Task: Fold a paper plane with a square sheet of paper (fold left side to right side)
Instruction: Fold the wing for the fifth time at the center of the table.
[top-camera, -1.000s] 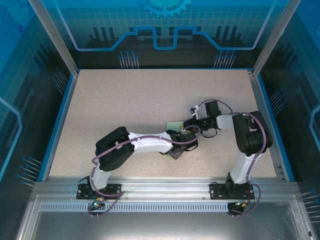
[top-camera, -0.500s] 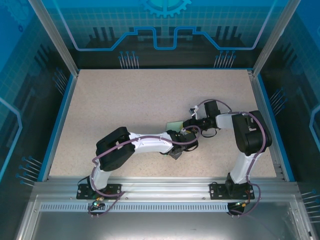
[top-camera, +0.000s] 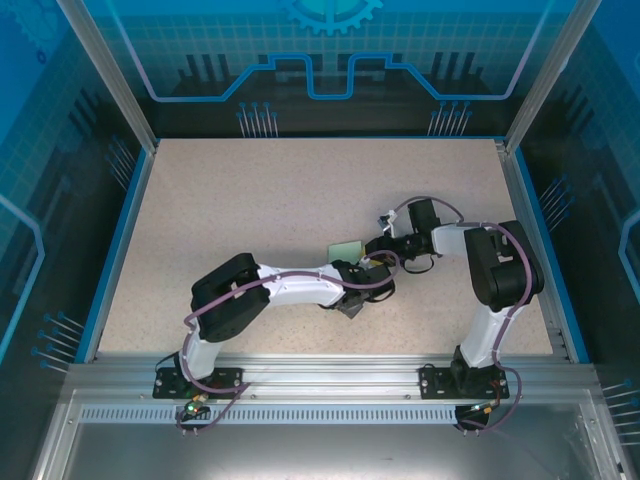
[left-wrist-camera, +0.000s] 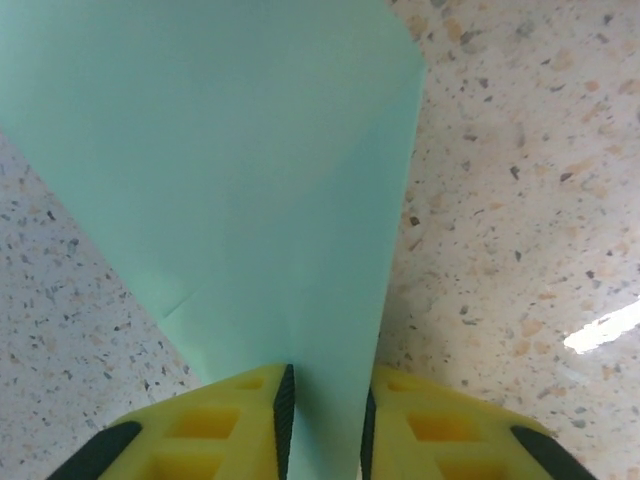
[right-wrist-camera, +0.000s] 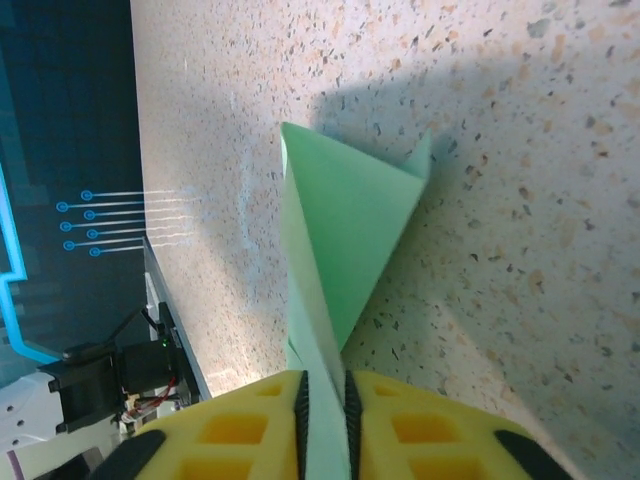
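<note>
Now mid-fold, centre frame: both jaws narrow around the paper (left-wrist-camera: 230, 180), down at the worktop (top-camera: 250, 200); next, probably a clean crease.

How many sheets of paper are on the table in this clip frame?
1. The square sheet of paper, pale mint green and partly folded, sits mid-table between the two arms, with the left gripper and right gripper each around an edge. Another sheet could hide under the arms.

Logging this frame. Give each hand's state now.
Left hand: part open, closing around the sheet of paper.
Right hand: slightly open and opening, around the same sheet of paper.
</note>
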